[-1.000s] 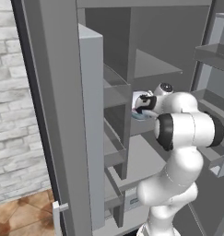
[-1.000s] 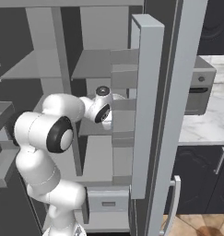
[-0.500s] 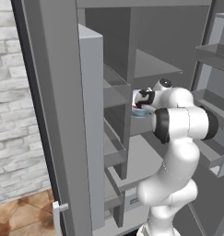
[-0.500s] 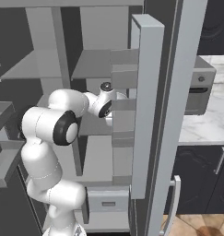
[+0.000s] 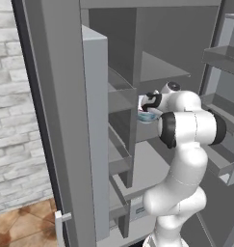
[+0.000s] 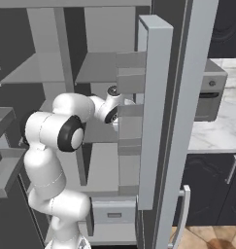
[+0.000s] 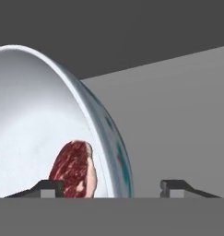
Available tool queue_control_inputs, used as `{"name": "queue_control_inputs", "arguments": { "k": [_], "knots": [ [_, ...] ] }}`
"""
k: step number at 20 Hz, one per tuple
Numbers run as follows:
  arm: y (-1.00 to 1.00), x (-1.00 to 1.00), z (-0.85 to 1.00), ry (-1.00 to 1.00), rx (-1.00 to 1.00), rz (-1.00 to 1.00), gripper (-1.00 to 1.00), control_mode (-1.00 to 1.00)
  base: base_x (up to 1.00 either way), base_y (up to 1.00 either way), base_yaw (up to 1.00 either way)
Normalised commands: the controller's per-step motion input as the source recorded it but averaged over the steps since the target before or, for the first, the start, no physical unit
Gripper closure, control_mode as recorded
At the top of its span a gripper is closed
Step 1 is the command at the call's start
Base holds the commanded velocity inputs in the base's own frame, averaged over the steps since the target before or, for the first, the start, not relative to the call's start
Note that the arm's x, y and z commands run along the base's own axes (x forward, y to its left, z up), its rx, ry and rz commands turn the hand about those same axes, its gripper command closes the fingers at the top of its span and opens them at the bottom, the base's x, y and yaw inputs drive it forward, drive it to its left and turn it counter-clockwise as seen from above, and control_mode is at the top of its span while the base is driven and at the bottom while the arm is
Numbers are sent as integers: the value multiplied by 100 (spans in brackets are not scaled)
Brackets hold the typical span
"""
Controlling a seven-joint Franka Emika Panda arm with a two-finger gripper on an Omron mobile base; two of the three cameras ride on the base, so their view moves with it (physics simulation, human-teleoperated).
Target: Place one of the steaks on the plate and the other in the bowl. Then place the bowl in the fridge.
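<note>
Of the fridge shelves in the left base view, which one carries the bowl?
The shelf level with the robot's hand, where the bowl sits. The higher shelf and the wide lower shelf carry nothing visible.

Your left base view looks from behind the arm's left side, forward and down into the open fridge, the arm rising at lower right; your right base view looks from behind the arm's right side at the same fridge interior, the arm rising at lower left; both share the grey shelves and the arm. Your hand view sits very near the bowl, looking along the gripper at the bowl's rim and a steak inside.
</note>
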Motion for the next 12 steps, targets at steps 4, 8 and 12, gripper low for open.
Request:
{"name": "queue_control_inputs", "arguments": {
  "k": [4, 8, 12],
  "knots": [
    [13, 0, -6, -5, 0, 0, -100, -100, 0, 0, 0],
    [10, 0, 2, -1, 0, -1, -100, -100, 0, 0, 0],
    [2, -5, 2, 0, 0, -5, -100, -100, 0, 0, 0]
  ]
}}
